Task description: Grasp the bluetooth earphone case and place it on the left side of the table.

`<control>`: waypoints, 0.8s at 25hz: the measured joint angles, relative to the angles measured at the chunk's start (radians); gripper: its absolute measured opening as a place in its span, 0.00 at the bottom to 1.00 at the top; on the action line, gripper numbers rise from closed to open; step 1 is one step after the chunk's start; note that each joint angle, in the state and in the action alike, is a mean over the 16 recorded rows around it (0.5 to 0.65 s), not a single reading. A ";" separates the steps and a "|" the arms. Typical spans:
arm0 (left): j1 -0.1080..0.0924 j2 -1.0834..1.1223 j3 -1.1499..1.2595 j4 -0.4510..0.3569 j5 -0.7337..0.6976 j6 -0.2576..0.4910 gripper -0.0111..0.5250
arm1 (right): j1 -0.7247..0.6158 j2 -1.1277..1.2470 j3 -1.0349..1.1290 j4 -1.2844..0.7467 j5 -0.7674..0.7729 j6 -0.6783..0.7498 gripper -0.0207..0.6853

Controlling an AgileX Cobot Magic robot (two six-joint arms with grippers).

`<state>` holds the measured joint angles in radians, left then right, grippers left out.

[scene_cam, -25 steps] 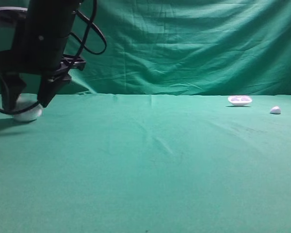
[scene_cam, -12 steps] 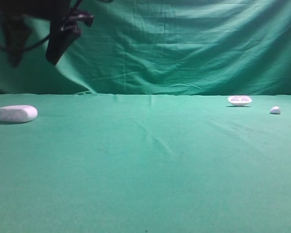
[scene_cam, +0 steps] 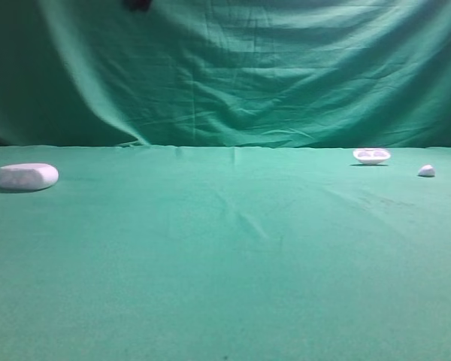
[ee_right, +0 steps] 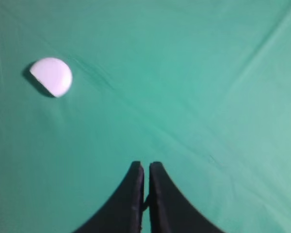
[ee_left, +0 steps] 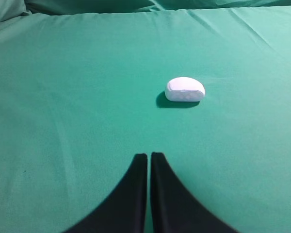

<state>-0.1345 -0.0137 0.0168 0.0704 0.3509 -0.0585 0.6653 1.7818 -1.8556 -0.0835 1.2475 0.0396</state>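
Observation:
The white oblong bluetooth earphone case (scene_cam: 26,176) lies alone on the far left of the green table (scene_cam: 233,256), with nothing touching it. In the left wrist view the case (ee_left: 185,90) rests ahead and slightly right of my left gripper (ee_left: 149,154), which is shut and empty. My right gripper (ee_right: 143,163) is shut with nothing between its fingers and hangs high over the cloth. A white rounded thing (ee_right: 51,76), apparently the same case, lies up and to its left. Only a dark scrap of an arm (scene_cam: 137,4) shows at the top edge of the exterior view.
A shallow white tray (scene_cam: 371,156) sits far back on the right, with a small white blob (scene_cam: 426,171) beside it. A green draped backdrop (scene_cam: 286,68) closes off the rear. Creases run across the cloth in the middle.
The arm over the case let go, rose from the far left and left the exterior view almost entirely. Its jaws went from open to shut. The case stays where it was set.

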 joint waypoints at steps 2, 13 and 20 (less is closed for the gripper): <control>0.000 0.000 0.000 0.000 0.000 0.000 0.02 | -0.030 -0.083 0.088 0.010 -0.005 0.003 0.03; 0.000 0.000 0.000 0.000 0.000 0.000 0.02 | -0.111 -0.549 0.591 0.062 -0.165 0.004 0.03; 0.000 0.000 0.000 0.000 0.000 0.000 0.02 | -0.115 -0.849 0.867 0.081 -0.326 0.010 0.03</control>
<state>-0.1345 -0.0137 0.0168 0.0704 0.3509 -0.0585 0.5502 0.9332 -0.9889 -0.0026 0.9215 0.0493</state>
